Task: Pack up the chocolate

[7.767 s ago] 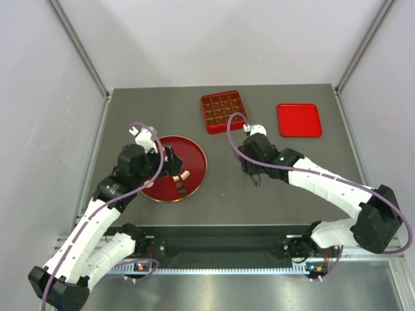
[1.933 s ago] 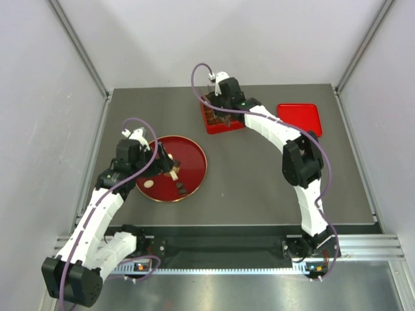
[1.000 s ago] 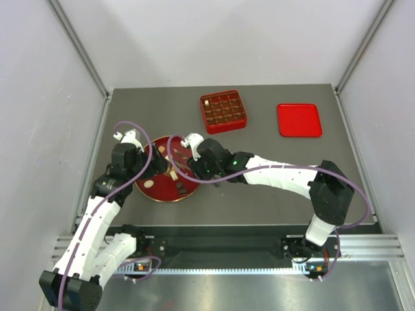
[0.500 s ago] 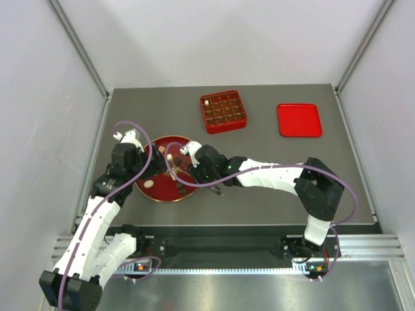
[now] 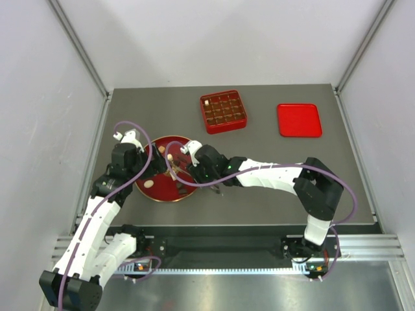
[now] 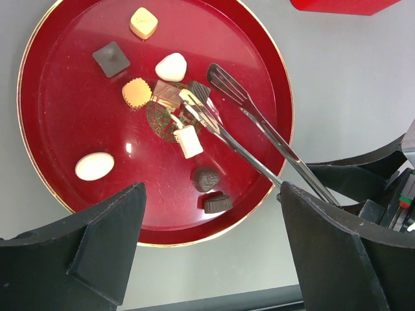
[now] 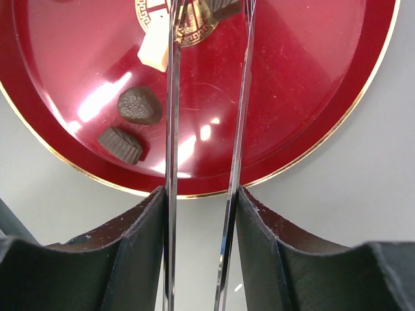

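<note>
The chocolate point(image 6: 171, 67) lies as several cream, tan and dark pieces on a round red plate point(image 6: 58, 116). My right gripper point(image 7: 200, 194) is shut on a pair of metal tongs point(image 7: 172, 129), its fingers point(image 7: 136, 240) pressing the two arms. The tongs point(image 6: 246, 139) reach over the plate, their tips apart beside a dark piece point(image 6: 200, 91) and a white block point(image 6: 189, 141). My left gripper point(image 6: 213, 214) hangs open over the plate's left part, holding nothing. One white piece point(image 5: 205, 102) sits in a corner cell of the red compartment box point(image 5: 224, 111).
A flat red lid point(image 5: 299, 120) lies at the back right of the table. Both arms crowd over the plate point(image 5: 159, 193) at the left. A dark heart point(image 7: 139, 105) and a dark fluted cup point(image 7: 120, 144) lie near the plate's rim point(image 7: 337, 129).
The right arm swung from the compartment box back over the plate with the tongs, then settled there. The tongs' arms have closed slightly. The left arm has shifted and turned a little.
</note>
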{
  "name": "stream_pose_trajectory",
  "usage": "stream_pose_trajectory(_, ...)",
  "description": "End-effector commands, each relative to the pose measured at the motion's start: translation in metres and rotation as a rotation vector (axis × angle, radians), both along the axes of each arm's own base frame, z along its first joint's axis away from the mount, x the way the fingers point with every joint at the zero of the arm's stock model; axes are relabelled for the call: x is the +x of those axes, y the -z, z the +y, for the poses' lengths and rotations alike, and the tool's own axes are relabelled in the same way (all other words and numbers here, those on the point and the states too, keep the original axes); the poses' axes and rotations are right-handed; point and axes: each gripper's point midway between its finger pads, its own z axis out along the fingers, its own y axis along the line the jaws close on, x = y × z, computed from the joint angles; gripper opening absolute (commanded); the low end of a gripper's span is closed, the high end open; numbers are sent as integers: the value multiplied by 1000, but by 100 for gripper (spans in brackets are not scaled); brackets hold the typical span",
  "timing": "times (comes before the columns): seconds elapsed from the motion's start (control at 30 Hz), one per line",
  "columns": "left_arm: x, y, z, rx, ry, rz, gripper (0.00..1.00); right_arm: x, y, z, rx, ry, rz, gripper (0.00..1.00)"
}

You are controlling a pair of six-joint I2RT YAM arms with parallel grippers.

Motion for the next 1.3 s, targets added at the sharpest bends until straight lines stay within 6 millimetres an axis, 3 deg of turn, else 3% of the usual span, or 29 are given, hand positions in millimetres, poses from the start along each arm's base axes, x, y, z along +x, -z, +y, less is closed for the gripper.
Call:
stream_pose_trajectory(0.0,3,-7,1,-4,-13,-27,89,12,-9,5,29,21,-42,45)
stream_pose_trajectory(0.5,2,-9,1,-7,-13,-31,89,11,-1,7,17,18,-29,43)
stream_pose_trajectory(0.73,2,-9,1,-7,-14,-33,89,15,-4,5,23,30,-35,35)
stream_pose_trajectory(0.83,2,-9,1,-6,-14,-31,89,21,-19,-2,58,52,-37,33)
stream_pose_trajectory(0.97,2,-9,1,-7,-14,-33,89,28,-59,-13,149,70,-53,32)
stream_pose_trajectory(1.17,1,-9,1,-8,-15,-34,89,48,-98,-33,226,106,-63,31)
stream_pose_trajectory(1.27,2,-9,1,-7,-14,-33,89,78,-123,-50,249,162,-110,30)
